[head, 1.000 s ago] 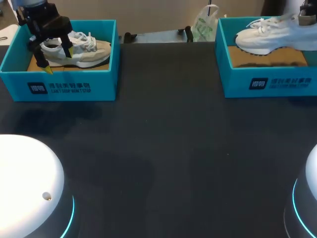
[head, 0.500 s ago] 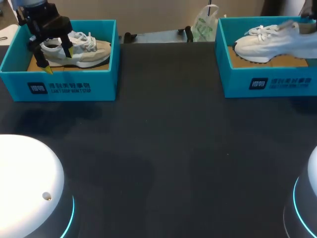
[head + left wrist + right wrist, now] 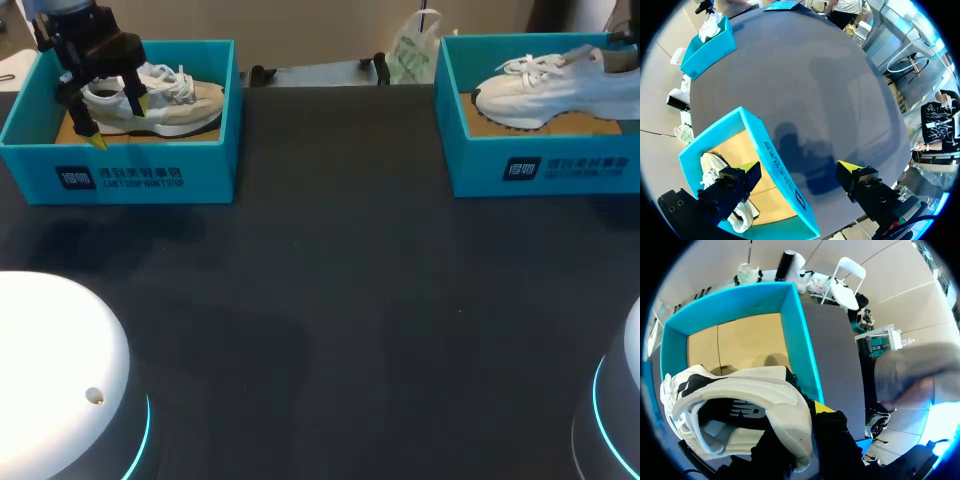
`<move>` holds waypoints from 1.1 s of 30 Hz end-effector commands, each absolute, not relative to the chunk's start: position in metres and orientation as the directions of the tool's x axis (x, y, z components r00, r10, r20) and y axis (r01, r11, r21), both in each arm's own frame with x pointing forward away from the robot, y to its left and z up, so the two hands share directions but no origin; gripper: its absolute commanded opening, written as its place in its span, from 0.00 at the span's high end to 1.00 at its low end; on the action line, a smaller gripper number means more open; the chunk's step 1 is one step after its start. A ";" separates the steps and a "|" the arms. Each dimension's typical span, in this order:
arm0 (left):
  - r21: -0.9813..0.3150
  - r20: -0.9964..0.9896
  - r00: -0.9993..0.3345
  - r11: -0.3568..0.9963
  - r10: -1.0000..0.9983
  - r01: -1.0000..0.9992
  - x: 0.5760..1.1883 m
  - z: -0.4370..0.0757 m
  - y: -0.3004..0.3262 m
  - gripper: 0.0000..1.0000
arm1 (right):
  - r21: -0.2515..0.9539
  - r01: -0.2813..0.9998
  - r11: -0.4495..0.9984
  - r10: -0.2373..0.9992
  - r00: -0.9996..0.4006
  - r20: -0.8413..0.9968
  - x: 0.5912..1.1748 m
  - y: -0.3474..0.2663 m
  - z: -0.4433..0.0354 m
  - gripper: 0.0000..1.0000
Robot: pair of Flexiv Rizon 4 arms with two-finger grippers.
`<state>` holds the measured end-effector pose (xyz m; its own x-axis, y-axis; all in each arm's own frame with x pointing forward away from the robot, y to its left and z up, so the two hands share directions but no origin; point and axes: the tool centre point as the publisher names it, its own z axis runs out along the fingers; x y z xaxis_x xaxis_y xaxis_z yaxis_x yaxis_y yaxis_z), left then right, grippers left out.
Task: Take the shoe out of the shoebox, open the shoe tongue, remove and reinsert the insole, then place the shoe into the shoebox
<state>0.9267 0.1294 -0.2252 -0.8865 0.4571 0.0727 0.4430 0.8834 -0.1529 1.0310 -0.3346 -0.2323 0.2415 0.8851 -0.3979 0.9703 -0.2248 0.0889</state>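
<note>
The right tool [image 3: 800, 429] clamps the heel of the white shoe [image 3: 545, 85], which has tipped heel-high over the right shoebox [image 3: 540, 168] (lowering into the box looks underway). The left tool [image 3: 799, 171] hangs wide open and empty, straddling the left shoebox [image 3: 130, 178] wall.

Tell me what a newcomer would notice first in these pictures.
First, the white lace-up sneaker clamped at its heel by the right gripper, over the teal cardboard shoebox at the far right of the black table. Next, the open left gripper hanging over the beige sneaker in the matching teal shoebox at the far left, one finger inside its wall, the other outside.
</note>
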 end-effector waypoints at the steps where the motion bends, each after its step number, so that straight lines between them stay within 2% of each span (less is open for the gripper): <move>1: -0.152 0.073 -0.886 0.883 0.458 0.444 0.927 -0.225 0.130 0.00 | 0.071 0.969 -0.238 0.879 0.246 -0.409 1.041 -0.334 -0.239 1.00; 33: -0.152 0.073 -0.886 0.883 0.458 0.444 0.927 -0.225 0.130 0.00 | 0.014 0.963 -0.270 0.894 0.256 -0.368 1.020 -0.342 -0.293 1.00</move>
<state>0.9267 0.1294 -0.2252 -0.8864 0.4571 0.0727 0.4430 0.8834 -0.1528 1.0195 -0.3406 -0.2891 0.2548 0.8916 -0.3744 0.9629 -0.2694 0.0137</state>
